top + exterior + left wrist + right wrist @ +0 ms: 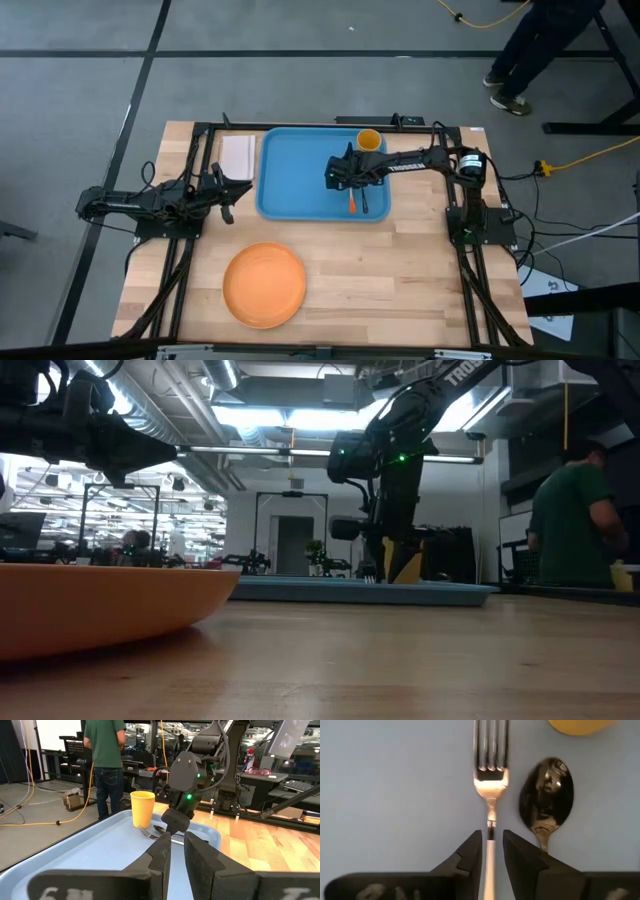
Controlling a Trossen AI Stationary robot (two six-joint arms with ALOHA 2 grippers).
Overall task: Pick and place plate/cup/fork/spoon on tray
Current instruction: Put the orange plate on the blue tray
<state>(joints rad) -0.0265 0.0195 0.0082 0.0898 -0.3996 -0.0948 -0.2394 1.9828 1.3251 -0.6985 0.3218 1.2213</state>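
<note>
The blue tray (300,175) lies at the table's far middle. On it stand the yellow cup (368,140) at the far right corner, and the fork (491,775) and the dark spoon (547,795) side by side, both flat on the tray. My right gripper (492,840) points down over the tray, its fingers a narrow way apart on either side of the fork's neck with a slit showing on each side. The fork's orange handle (352,203) points to the near edge. The orange plate (264,285) rests on the table at the near left. My left gripper (225,195) waits, narrowly open, left of the tray.
A white pad (238,155) lies just left of the tray's far part. Bare wood lies between the plate and the tray and across the near right (400,280). A person (575,520) stands beyond the table's far right.
</note>
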